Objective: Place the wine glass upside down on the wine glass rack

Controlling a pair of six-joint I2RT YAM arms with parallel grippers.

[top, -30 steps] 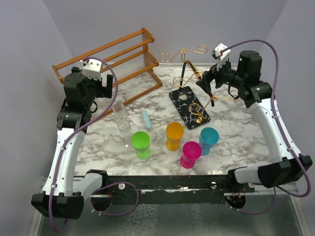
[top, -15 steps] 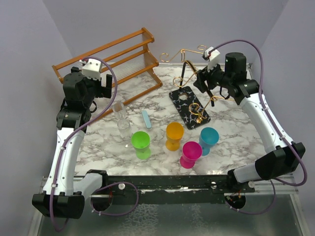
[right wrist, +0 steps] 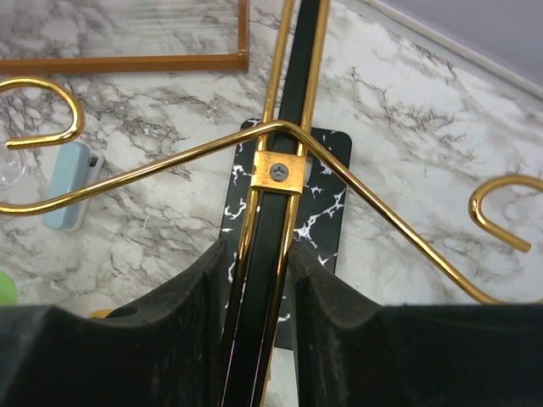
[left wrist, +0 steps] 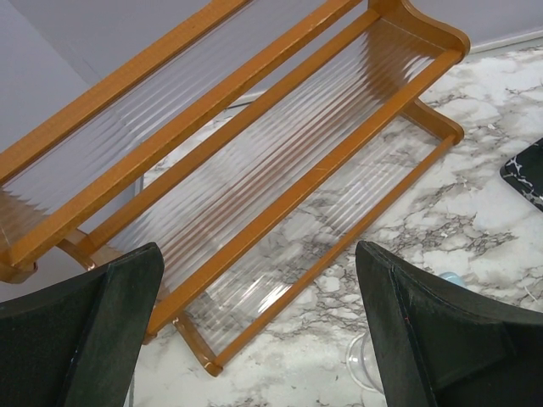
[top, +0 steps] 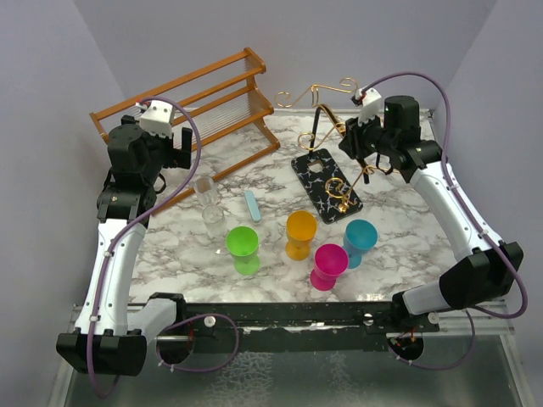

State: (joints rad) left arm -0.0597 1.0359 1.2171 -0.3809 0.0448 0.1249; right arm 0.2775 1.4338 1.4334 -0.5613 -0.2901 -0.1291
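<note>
The wine glass [top: 206, 199] is clear and stands upright on the marble table left of centre; its rim [left wrist: 363, 373] shows beside my left gripper's right finger. The wine glass rack [top: 327, 182] has curly gold wire arms on a slanted black post [right wrist: 284, 110] over a black, white-veined base [right wrist: 327, 203]. My right gripper [top: 356, 140] reaches in from the right, and both of its fingers [right wrist: 191, 305] press the post's gold-edged sides. My left gripper [left wrist: 259, 322] hangs wide open above the table by the wooden rack, with nothing between its fingers.
A brown wooden slatted rack [top: 191, 102] stands at the back left. Green [top: 242, 242], orange [top: 300, 229], pink [top: 329, 259] and teal [top: 361, 236] cups stand in the front middle. A small light-blue object [top: 252, 205] lies beside the glass.
My right arm has turned and dipped at the rack's post and its jaws have closed from wide open onto it. The left arm and the glass have not moved.
</note>
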